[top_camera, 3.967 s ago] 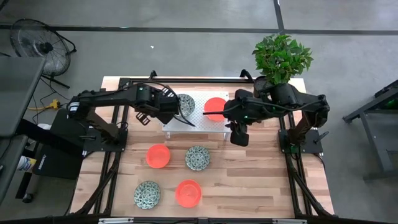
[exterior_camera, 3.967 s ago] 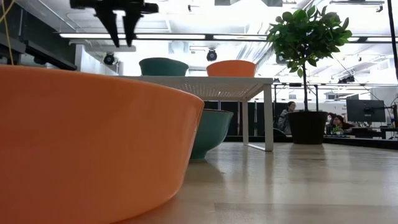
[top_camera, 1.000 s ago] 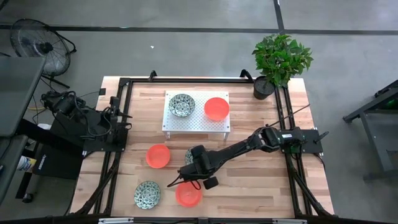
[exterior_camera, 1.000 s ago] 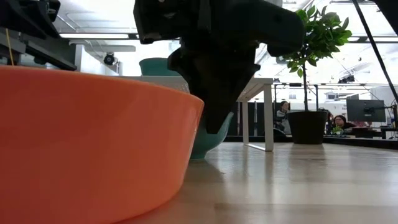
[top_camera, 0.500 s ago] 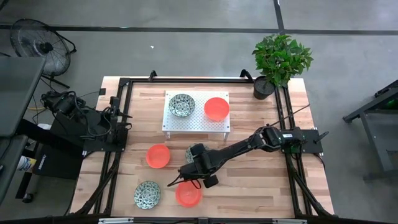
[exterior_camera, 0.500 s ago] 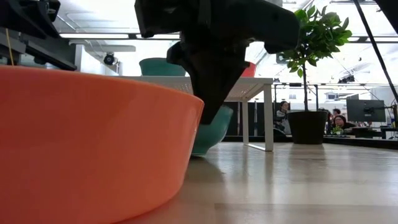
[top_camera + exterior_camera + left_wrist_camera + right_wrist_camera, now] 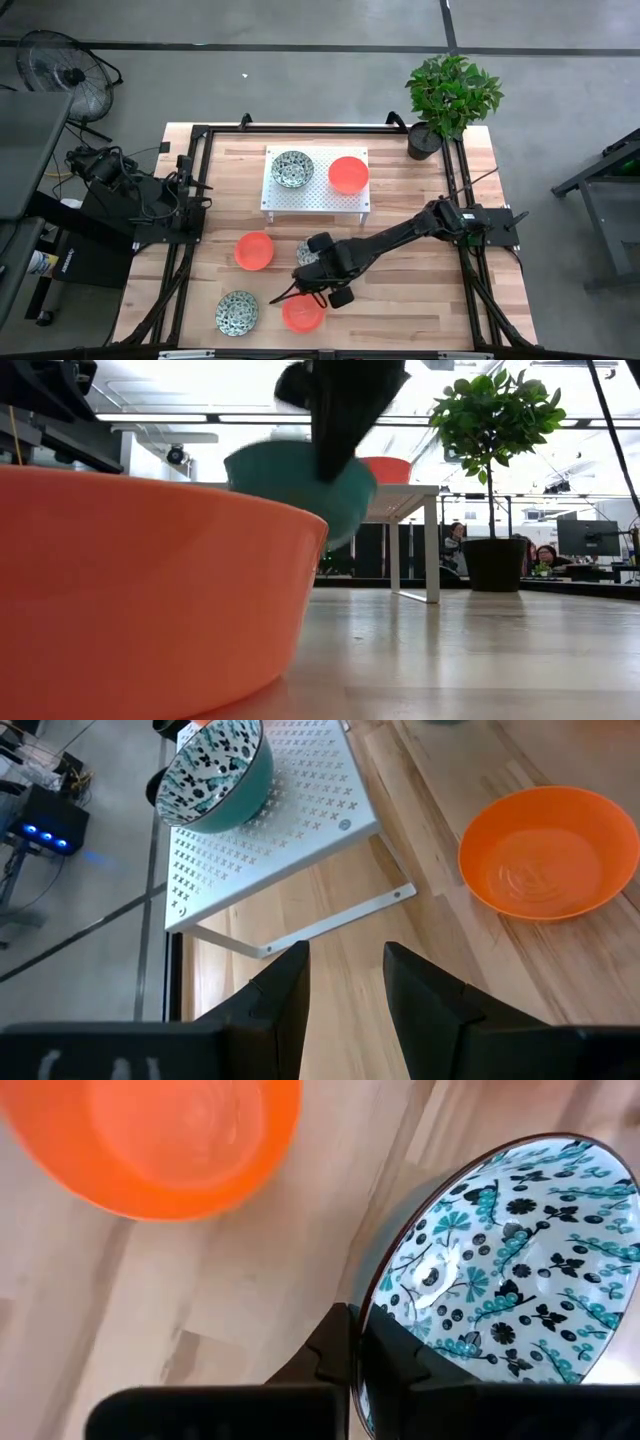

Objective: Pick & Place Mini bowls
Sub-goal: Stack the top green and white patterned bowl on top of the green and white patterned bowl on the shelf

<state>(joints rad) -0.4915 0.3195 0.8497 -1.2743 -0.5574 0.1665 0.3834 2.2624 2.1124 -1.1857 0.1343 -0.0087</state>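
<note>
Low view: the right claw grips a speckled bowl by its rim, lifted clear of the worktop; the white rack lies beyond it. Left claw, parked, is parted and empty.

**Six mini bowls: one lifted, five at rest**

I count six small round bowls. One speckled green-and-white bowl is clamped at its rim by my right gripper; in the low view it hangs tilted, clear of the tabletop. A second speckled bowl sits upright on the white perforated stand, beside a glossy orange-red bowl. On the wood I see another orange-red bowl left of the held one, a third speckled bowl near the front edge, and the last orange-red bowl beside it.
</note>
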